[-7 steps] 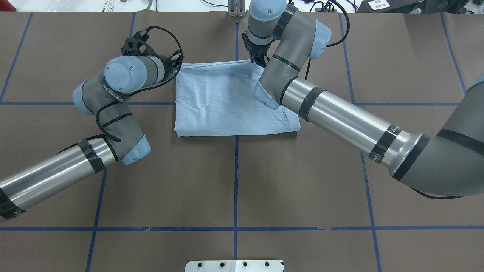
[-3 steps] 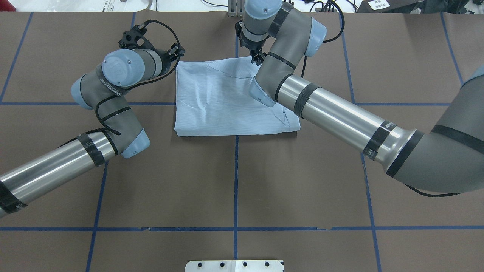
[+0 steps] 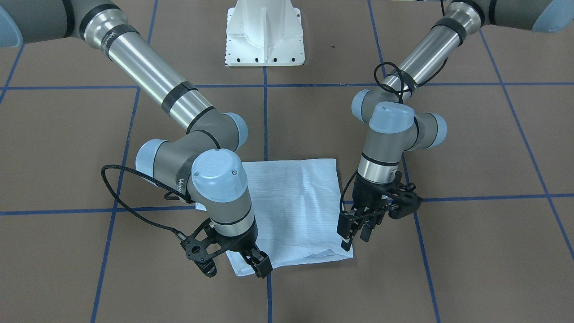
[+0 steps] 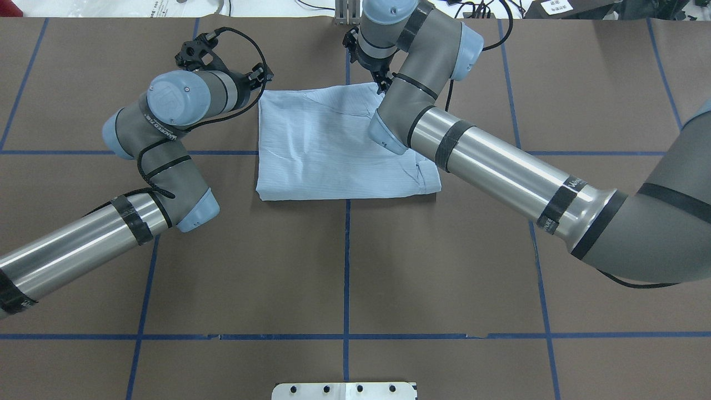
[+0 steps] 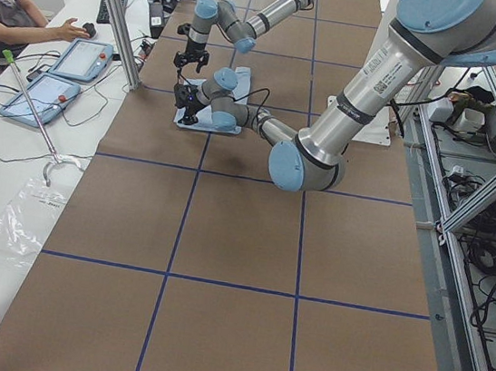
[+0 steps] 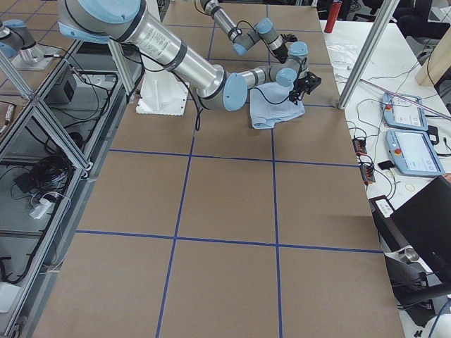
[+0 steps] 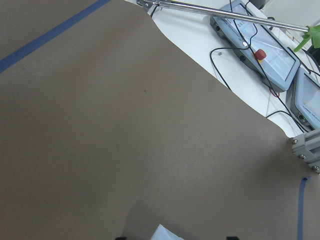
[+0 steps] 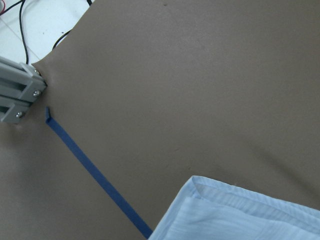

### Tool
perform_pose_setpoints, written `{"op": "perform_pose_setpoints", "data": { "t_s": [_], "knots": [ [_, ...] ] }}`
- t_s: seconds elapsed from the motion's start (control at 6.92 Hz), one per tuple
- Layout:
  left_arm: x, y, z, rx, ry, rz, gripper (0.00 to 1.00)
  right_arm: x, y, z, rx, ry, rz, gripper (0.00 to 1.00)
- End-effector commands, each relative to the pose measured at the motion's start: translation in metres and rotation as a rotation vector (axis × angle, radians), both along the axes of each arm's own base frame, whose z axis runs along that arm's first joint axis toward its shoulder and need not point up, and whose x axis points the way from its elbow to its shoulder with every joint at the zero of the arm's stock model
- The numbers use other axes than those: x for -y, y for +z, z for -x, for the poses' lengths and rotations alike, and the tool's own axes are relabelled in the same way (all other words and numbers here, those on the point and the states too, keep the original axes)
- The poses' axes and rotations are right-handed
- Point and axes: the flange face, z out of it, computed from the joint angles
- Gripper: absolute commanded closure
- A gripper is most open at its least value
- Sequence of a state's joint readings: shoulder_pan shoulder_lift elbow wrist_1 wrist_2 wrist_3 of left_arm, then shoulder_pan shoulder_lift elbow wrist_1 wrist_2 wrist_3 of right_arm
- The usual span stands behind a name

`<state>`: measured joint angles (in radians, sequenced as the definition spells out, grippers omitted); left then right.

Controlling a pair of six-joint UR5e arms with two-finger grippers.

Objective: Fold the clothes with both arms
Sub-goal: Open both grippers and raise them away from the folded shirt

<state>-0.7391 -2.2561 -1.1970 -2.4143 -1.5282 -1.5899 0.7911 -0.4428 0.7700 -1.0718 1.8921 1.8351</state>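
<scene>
On the far half of the table (image 4: 344,278), toward 12 o'clock in the overhead view, the shirt (image 4: 333,150) lies flat as a neat folded rectangle. The folding looks close to finished, with perhaps one more fold or a tidy-up left. The left tool (image 3: 355,241) hangs just off its 10 o'clock corner, jaws spread and empty. The right tool (image 3: 261,268) is over the 1 o'clock corner, gripping nothing; it stands fully open. The right arm (image 4: 500,166) crosses above the cloth's 3 o'clock side. Control pendants (image 5: 82,58) and a person (image 5: 10,12) are beyond the 12 o'clock edge.
</scene>
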Motion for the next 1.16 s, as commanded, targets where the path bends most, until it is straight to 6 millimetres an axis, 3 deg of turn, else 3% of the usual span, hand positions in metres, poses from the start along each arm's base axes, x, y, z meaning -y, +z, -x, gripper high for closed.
{"op": "perform_pose_setpoints", "data": {
  "t_s": [0.0,0.29,0.58,0.72,0.87,1.01],
  "knots": [
    [-0.019,-0.001,0.023,0.057,0.223,-0.112,0.27,-0.031,0.019,-0.064,-0.083,-0.216,-0.063,0.0],
    [-0.038,0.013,0.085,0.126,0.318,-0.235,0.24,-0.051,0.089,-0.135,-0.115,-0.284,-0.129,0.0],
    [-0.042,0.019,0.135,0.254,0.389,-0.31,0.23,-0.062,0.159,-0.248,-0.115,-0.364,-0.205,0.0],
    [-0.05,0.029,0.165,0.276,0.431,-0.342,0.15,-0.073,0.186,-0.296,-0.108,-0.392,-0.23,0.0],
    [-0.061,0.041,0.199,0.28,0.462,-0.36,0.01,-0.088,0.205,-0.341,-0.116,-0.42,-0.25,0.0],
    [-0.074,0.059,0.242,0.307,0.501,-0.395,0.01,-0.111,0.223,-0.383,-0.132,-0.456,-0.266,0.0]
  ]
}}
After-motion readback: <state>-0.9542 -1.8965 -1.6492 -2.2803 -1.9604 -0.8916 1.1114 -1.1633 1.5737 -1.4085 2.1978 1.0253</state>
